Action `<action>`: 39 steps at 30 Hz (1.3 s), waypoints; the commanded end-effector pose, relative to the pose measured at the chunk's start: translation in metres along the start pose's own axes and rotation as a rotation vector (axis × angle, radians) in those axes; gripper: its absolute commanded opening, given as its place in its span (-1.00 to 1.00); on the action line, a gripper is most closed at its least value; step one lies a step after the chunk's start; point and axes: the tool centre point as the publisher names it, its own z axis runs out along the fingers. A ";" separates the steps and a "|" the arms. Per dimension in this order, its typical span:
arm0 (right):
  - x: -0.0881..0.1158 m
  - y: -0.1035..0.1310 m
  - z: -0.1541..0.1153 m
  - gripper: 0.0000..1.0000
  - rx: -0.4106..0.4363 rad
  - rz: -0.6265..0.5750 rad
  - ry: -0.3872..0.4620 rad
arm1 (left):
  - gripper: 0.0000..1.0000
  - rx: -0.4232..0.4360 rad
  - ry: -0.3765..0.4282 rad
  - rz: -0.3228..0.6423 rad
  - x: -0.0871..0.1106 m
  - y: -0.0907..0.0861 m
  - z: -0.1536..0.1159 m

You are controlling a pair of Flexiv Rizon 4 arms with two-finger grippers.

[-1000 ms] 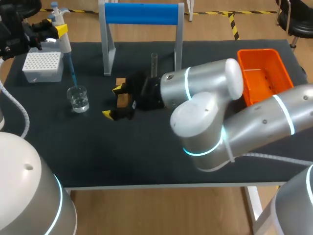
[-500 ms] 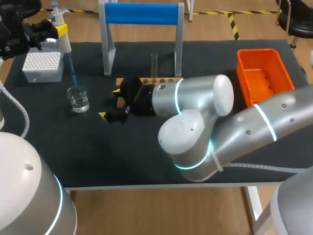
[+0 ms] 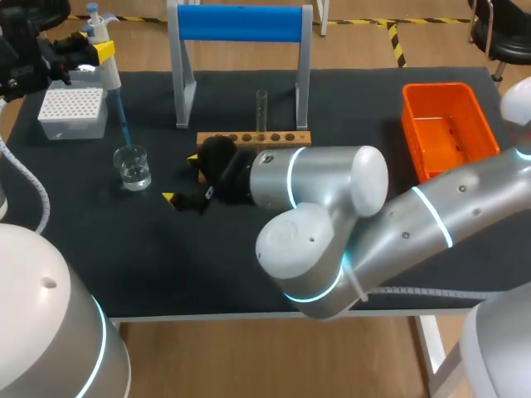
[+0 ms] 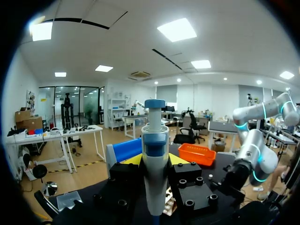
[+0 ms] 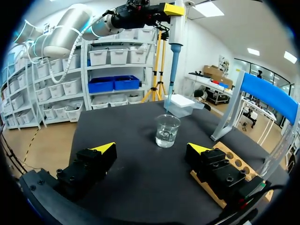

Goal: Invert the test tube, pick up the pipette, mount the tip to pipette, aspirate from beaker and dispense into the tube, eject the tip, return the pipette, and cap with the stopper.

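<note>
My left gripper (image 3: 93, 51) is shut on the white and blue pipette (image 3: 111, 83), held upright at the table's far left. The pipette's tip hangs just above the glass beaker (image 3: 133, 167) of clear liquid. In the left wrist view the pipette (image 4: 155, 173) stands between the fingers of the left gripper (image 4: 154, 161). My right gripper (image 3: 182, 177) is open and empty, low over the table just right of the beaker. From the right wrist, the beaker (image 5: 167, 130) sits ahead of the right gripper (image 5: 151, 148). The test tube (image 3: 261, 111) stands upright in the wooden rack (image 3: 253, 138).
A white tip box (image 3: 73, 112) sits behind the beaker at the far left. A blue-topped stand (image 3: 241, 25) rises behind the rack. An orange bin (image 3: 445, 124) is at the far right. My right arm's bulky elbow (image 3: 319, 215) hangs over the table's middle.
My right arm has swung left, carrying its open gripper off the rack's left end toward the beaker; the rack now shows more fully. The left arm and pipette have kept still.
</note>
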 end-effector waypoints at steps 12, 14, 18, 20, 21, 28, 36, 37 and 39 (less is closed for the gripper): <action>0.004 0.000 0.002 1.00 0.004 0.000 -0.040 | -1.00 0.004 -0.002 0.001 0.001 0.001 0.000; 0.004 0.000 0.002 1.00 0.004 0.000 -0.040 | -1.00 0.004 -0.002 0.001 0.001 0.001 0.000; 0.004 0.000 0.002 1.00 0.004 0.000 -0.040 | -1.00 0.004 -0.002 0.001 0.001 0.001 0.000; 0.004 0.000 0.002 1.00 0.004 0.000 -0.040 | -1.00 0.004 -0.002 0.001 0.001 0.001 0.000; 0.004 0.000 0.002 1.00 0.004 0.000 -0.040 | -1.00 0.004 -0.002 0.001 0.001 0.001 0.000; 0.004 0.000 0.002 1.00 0.004 0.000 -0.040 | -1.00 0.004 -0.004 0.001 0.000 0.002 0.001; 0.004 0.000 0.002 1.00 0.004 0.000 -0.040 | -1.00 0.012 -0.015 -0.002 -0.007 0.015 -0.001; 0.004 0.000 0.002 1.00 0.004 0.000 -0.040 | -1.00 0.015 -0.016 -0.004 -0.008 0.017 -0.002; 0.004 0.000 0.002 1.00 0.004 0.000 -0.040 | -1.00 0.021 -0.019 -0.008 -0.010 0.021 -0.004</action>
